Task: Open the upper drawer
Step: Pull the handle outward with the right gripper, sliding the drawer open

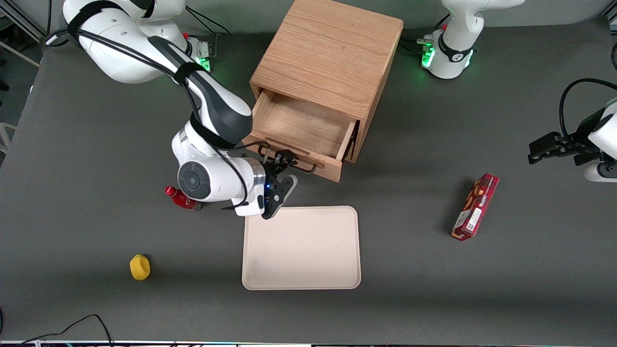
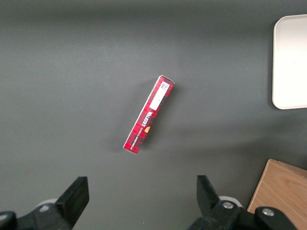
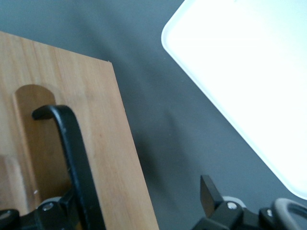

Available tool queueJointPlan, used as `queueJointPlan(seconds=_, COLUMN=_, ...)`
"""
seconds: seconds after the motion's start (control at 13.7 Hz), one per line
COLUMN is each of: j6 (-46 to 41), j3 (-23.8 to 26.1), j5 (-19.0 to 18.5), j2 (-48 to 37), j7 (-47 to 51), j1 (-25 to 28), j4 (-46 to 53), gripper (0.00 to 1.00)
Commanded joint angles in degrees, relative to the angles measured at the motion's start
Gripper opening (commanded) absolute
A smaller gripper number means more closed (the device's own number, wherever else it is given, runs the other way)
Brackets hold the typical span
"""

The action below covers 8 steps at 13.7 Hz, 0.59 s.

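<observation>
The upper drawer point(image 1: 308, 132) of the oak cabinet point(image 1: 328, 53) is sitting pulled well out, its bare wooden floor showing, and its front is pointing toward the front camera and the beige tray point(image 1: 301, 248), so the pull is running straight along the slides. The right arm's gripper point(image 1: 283, 166) is sitting at the drawer front, right on the black wire handle point(image 1: 289, 159), with the gripper held well above the table and pointing mostly down, presumably so the force goes along the drawer's travel and not into the cabinet. In the wrist view the handle point(image 3: 72, 158) is running down between the fingers point(image 3: 208, 194), one finger either side of the bar with a wide gap on the tray side, so the claw is looking spread around the handle, not clamped; contact on the hidden side is hard to judge, probably a hook-type hold. Task is looking mostly done: drawer is roughly at its open reach. Red bottle point(image 1: 181, 197) is lying just beside the arm's wrist, yellow object point(image 1: 140, 267) nearer the camera, red box point(image 1: 475, 207) toward the parked arm's end, all clear of the pull path.
</observation>
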Motion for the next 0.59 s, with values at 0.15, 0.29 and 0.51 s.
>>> queueJointPlan(seconds=0.15, j6=-2.94, j3=-2.16, j5=-1.0, j2=2.4, j7=0.93, j1=0.79, j4=6.48, gripper=1.0)
queueJointPlan(seconds=0.29, j6=-2.94, j3=-2.43, j5=-1.09, j2=3.89, j7=0.84, j1=0.96, j4=8.05, gripper=1.0)
queueJointPlan(seconds=0.51, j6=-2.94, j3=-3.3, j5=-1.18, j2=5.56, j7=0.76, j1=1.22, j4=11.04, gripper=1.0)
